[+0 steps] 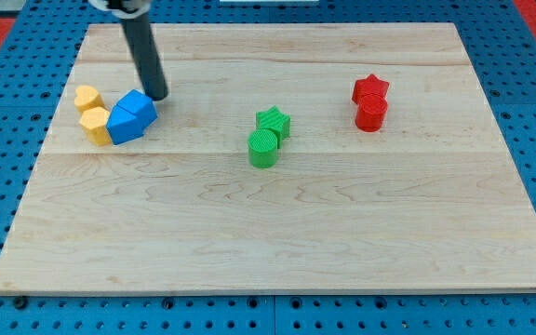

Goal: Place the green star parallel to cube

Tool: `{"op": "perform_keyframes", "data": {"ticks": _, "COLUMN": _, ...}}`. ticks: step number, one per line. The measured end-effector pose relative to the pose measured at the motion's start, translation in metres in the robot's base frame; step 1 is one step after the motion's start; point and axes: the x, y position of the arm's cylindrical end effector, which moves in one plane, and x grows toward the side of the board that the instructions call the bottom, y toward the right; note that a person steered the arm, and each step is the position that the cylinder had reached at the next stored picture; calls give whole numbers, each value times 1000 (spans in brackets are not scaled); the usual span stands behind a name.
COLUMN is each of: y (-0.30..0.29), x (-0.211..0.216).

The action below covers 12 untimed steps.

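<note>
The green star [274, 122] lies near the board's middle, touching a green cylinder [262, 148] just below and left of it. A blue cube [138, 109] sits at the view's upper left, joined to another blue block [123, 126] on its lower left. My tip [156, 95] rests on the board just above and right of the blue cube, very near its edge. The rod leans up toward the view's top left. The tip is far to the left of the green star.
A yellow heart [86, 97] and a yellow block [95, 125] sit left of the blue blocks. A red star [371, 89] and a red cylinder [371, 113] stand together at the upper right. The wooden board [277, 233] lies on a blue pegboard.
</note>
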Motion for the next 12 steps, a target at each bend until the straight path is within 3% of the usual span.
{"op": "perform_keyframes", "data": {"ticks": 2, "y": 192, "x": -31}}
{"op": "perform_keyframes", "data": {"ticks": 3, "y": 202, "x": -2}}
{"op": "perform_keyframes", "data": {"ticks": 4, "y": 196, "x": -2}}
{"op": "perform_keyframes", "data": {"ticks": 5, "y": 194, "x": 25}}
{"op": "perform_keyframes", "data": {"ticks": 6, "y": 166, "x": 51}}
{"op": "perform_keyframes", "data": {"ticks": 7, "y": 96, "x": 51}}
{"op": "perform_keyframes", "data": {"ticks": 8, "y": 84, "x": 52}}
{"op": "perform_keyframes", "data": {"ticks": 9, "y": 119, "x": 73}}
{"op": "perform_keyframes", "data": {"ticks": 12, "y": 77, "x": 107}}
